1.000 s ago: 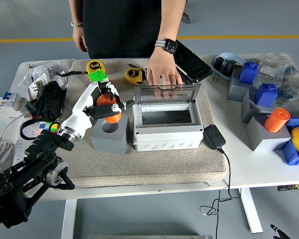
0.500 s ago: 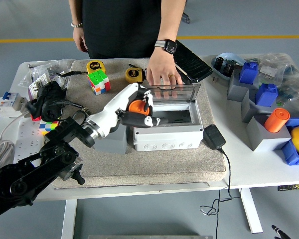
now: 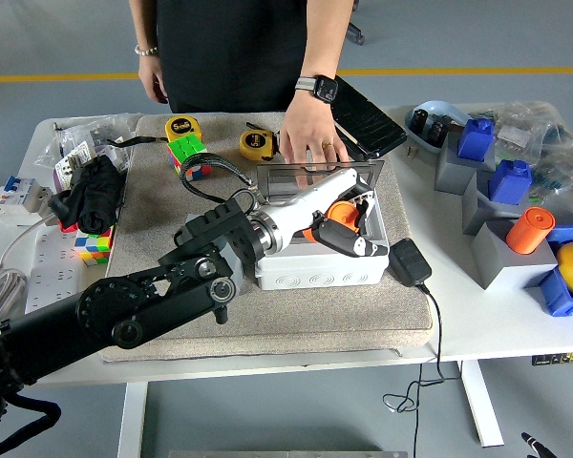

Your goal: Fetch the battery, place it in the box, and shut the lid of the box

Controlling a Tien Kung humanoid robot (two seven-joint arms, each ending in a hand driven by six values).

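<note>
Over the middle of the white table, on a grey mat, the left hand is held above the open grey box, its white and black fingers clamped around the orange battery. The battery is seen at the box's 3 o'clock side, over the cavity; whether it touches the floor of the box cannot be told. The left arm is stretched in from 8 o'clock across the mat, hiding the box's front left corner. The clear lid is stood upright at the box's 12 o'clock edge, and a person's hand, wearing a watch, is laid with its fingertips on the lid's top edge. A black adapter lies just beside the box at 3 o'clock. At 10 o'clock from the box two yellow tape measures and a colour cube are found near the mat's far edge. Towards 3 o'clock, well apart from the box, an orange cylinder is set tilted on a grey block.
</note>
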